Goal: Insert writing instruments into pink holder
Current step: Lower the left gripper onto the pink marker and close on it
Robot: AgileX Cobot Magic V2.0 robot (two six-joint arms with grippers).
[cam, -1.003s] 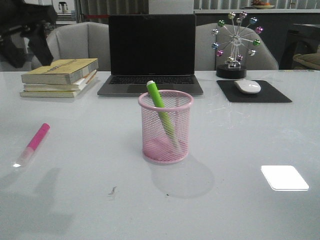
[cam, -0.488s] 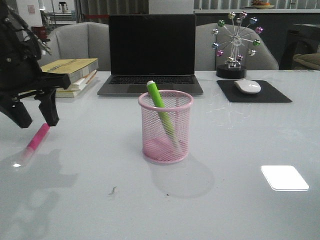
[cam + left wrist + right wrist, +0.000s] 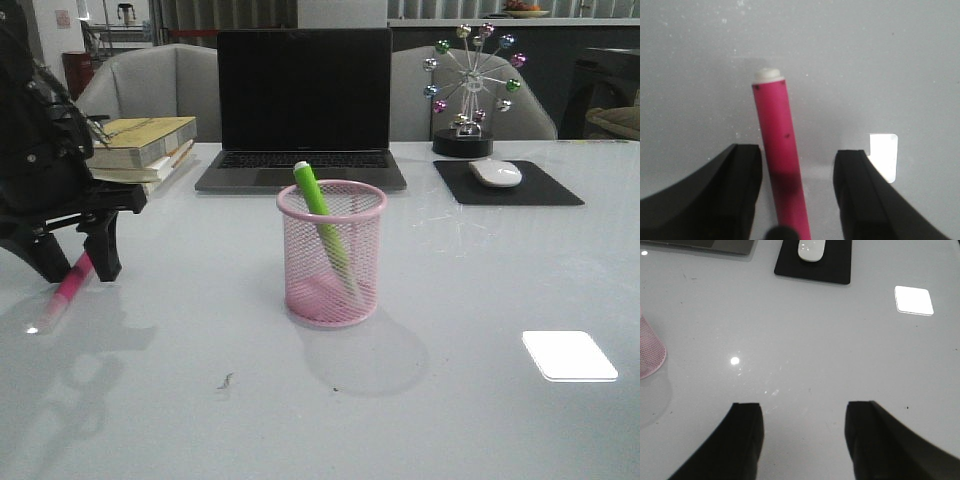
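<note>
Glossy grey-white desk (image 3: 480, 300), office chairs behind; we log near to far. At nine o'clock on the near-left desk the left gripper (image 3: 72, 250) has dropped since half a second ago, when it hung above the pink marker (image 3: 68, 284); its fingers now reach desk level and straddle the barrel, spread, not yet pinching. Our left wrist view confirms: pink marker (image 3: 780, 170) runs between the two dark fingers (image 3: 737, 192), a gap on each side. We judge the grasp imminent, so the second instrument is about to be picked. The right gripper (image 3: 802, 440) shows only in its wrist view, fingers parted over bare desk, holding nothing. At centre the pink holder (image 3: 331, 255) stands upright; the green marker (image 3: 322, 222) leans inside it, top poking above the rim toward eleven o'clock. Beyond: books (image 3: 140, 145) at ten o'clock, laptop (image 3: 303, 105) at twelve, mouse (image 3: 495, 173) on its pad at two.
</note>
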